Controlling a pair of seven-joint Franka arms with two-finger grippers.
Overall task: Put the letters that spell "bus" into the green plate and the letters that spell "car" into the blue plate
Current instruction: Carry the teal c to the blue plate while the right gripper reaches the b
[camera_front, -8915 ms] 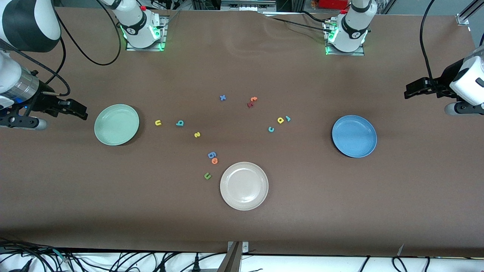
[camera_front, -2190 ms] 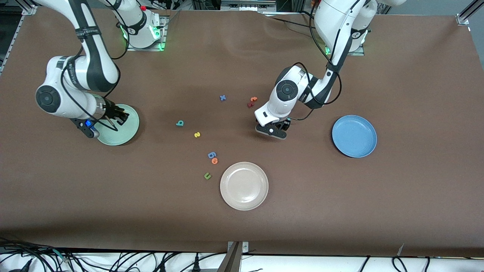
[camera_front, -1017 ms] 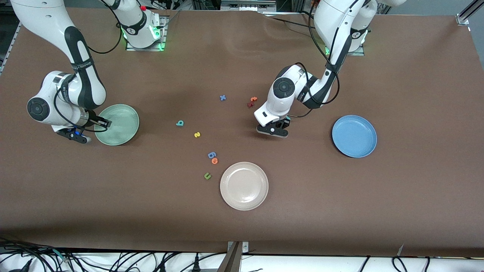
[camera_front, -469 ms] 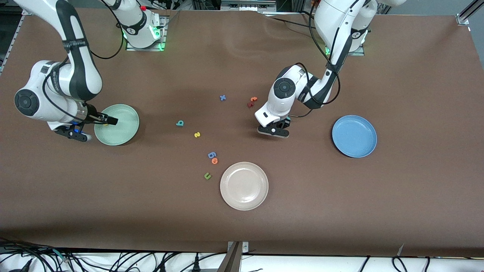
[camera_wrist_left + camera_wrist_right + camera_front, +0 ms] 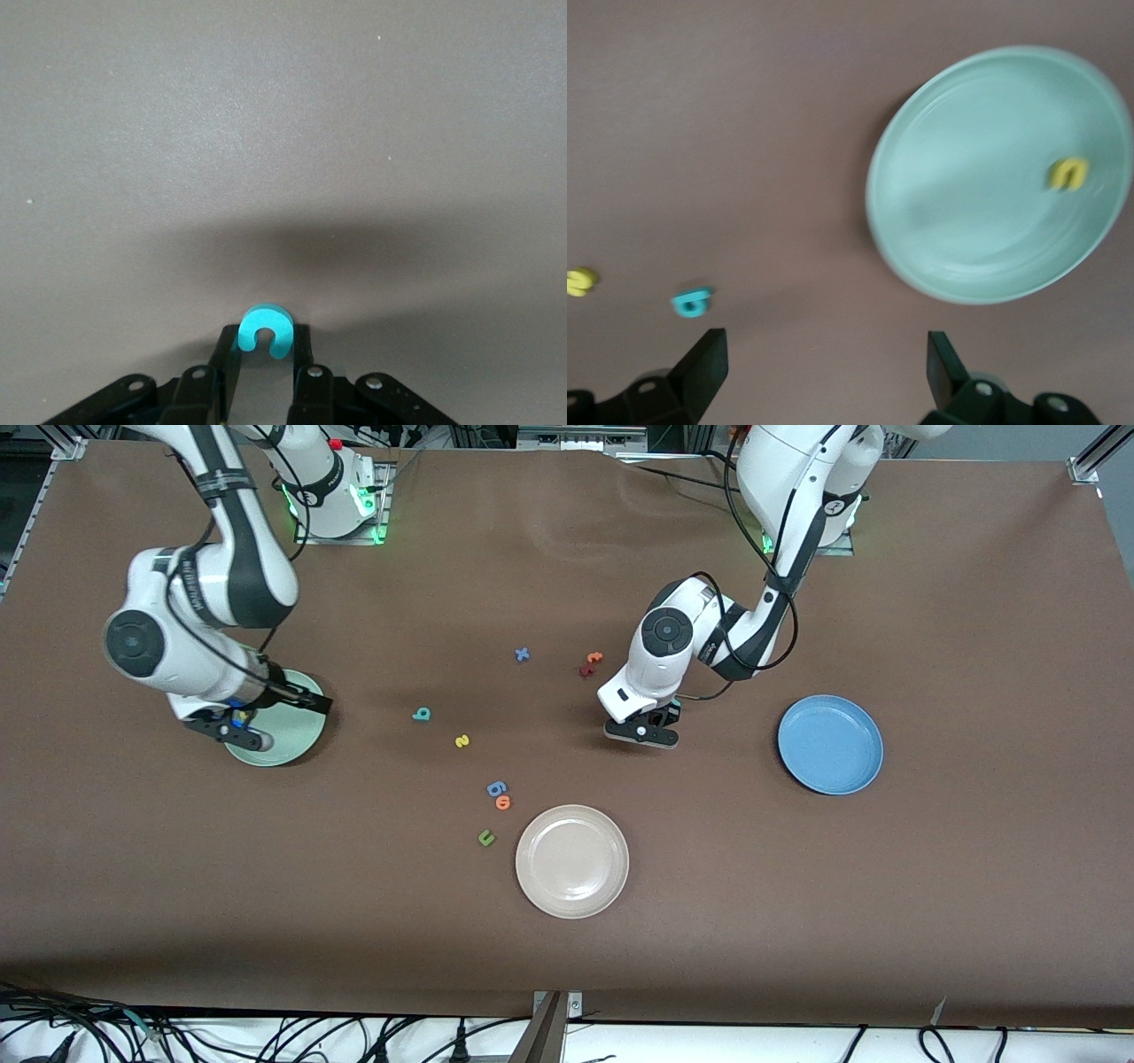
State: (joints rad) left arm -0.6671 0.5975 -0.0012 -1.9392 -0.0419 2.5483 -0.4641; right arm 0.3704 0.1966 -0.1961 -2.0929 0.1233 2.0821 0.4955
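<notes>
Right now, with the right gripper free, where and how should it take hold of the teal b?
Come straight down with the open right gripper. The teal b lies flat on the bare table, apart from the yellow s, so pinching across its outer edges is probably best.

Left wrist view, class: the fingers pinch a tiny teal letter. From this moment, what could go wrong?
1. The left gripper holds the teal "c" only at its lower edge, so it might twist or slip out on the way to the blue plate.
2. The right gripper, open above the table beside the green plate holding the yellow "u", may clip that plate's rim while heading for the teal "b".
</notes>
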